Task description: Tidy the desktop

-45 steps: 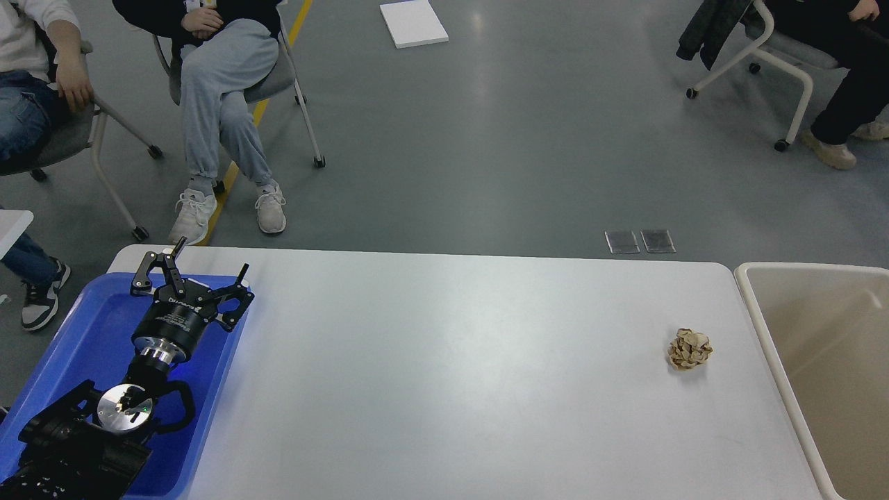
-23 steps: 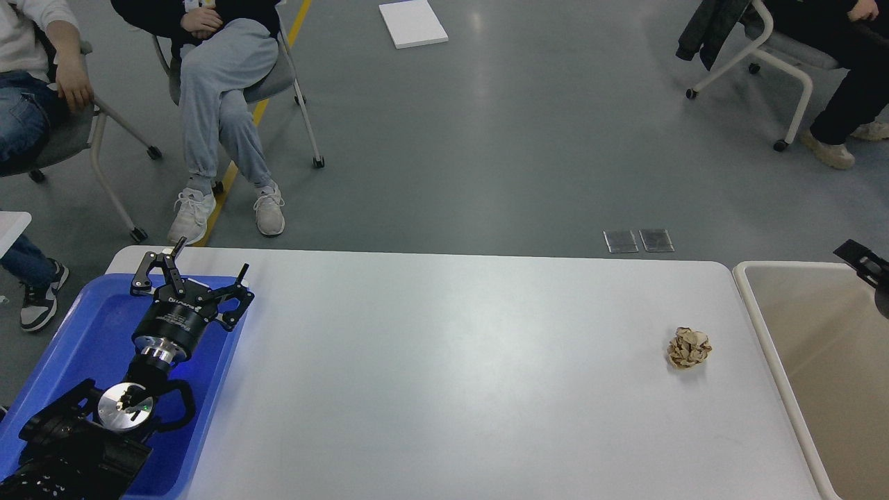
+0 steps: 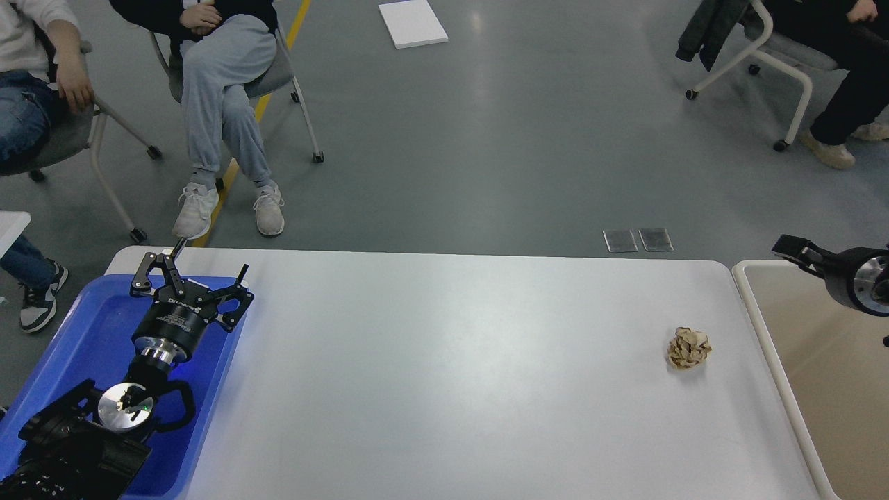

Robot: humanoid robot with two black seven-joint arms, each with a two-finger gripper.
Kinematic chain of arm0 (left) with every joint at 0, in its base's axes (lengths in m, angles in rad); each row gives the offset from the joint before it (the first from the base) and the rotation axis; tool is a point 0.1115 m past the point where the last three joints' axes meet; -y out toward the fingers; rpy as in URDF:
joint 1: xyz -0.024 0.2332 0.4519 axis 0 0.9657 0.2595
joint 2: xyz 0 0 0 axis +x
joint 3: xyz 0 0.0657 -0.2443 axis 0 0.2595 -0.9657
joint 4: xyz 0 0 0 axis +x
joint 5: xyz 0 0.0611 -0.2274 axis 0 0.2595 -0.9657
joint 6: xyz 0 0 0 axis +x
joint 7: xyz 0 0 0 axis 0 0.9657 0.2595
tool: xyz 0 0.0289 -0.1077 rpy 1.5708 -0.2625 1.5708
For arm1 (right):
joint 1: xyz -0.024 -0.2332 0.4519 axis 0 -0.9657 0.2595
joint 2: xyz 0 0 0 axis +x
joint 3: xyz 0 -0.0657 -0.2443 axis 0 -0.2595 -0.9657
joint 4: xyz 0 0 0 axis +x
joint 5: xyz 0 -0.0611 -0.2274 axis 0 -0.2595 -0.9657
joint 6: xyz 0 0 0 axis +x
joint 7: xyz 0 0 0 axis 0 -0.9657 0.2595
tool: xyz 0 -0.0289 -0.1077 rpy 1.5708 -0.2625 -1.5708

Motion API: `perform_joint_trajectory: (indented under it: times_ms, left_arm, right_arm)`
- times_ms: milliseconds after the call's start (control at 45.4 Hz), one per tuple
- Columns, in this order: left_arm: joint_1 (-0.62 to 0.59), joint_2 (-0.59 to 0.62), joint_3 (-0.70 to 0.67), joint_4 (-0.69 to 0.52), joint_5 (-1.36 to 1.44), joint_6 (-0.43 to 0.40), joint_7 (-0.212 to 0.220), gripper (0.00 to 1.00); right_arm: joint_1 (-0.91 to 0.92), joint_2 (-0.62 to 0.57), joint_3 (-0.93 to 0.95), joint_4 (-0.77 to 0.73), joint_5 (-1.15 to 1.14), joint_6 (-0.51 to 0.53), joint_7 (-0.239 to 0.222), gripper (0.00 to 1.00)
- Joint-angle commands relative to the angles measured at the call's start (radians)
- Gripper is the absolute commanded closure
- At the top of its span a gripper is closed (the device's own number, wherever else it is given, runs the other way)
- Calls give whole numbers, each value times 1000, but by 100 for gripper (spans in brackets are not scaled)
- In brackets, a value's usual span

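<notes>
- One desktop (image 3: pixel 444 375), white-grey with rounded corners, spanning the middle of the head view.
- One crumpled paper ball (image 3: pixel 689 348), tan, lying on the desktop near its right end, clear of the edge.
- One blue tray (image 3: pixel 76 333) at the desktop's left end; one beige bin (image 3: pixel 819 389) just beside its right end.
- Two arms in view, one per side.
- Left gripper (image 3: pixel 198 267): above the blue tray's far right corner, fingers spread wide, nothing between them.
- Right gripper (image 3: pixel 795 247): enters from the right edge above the bin's far rim; its dark finger and round silver wrist flange show, but I cannot tell how far it is spread. It is well apart from the paper ball.
- Three seated people (image 3: pixel 222 90) on chairs on the floor beyond.
</notes>
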Motion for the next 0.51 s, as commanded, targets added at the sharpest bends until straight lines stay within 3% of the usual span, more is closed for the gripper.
perform_joint_trajectory:
  times_ms: [0,176,330,484]
  left_arm:
    - [0,0,0,1,0,0,0,0]
    - [0,0,0,0,0,0,0,0]
    - [0,0,0,0,0,0,0,0]
    - [0,0,0,1,0,0,0,0]
  right_arm:
    - [314,128,-289,192,2,254,1,0]
    - [452,262,-296,261,2,398,1,0]
    - [583,283,-303,303,-5,602,2,0]
    - [630,279,-306,353,-1,714,1,0]
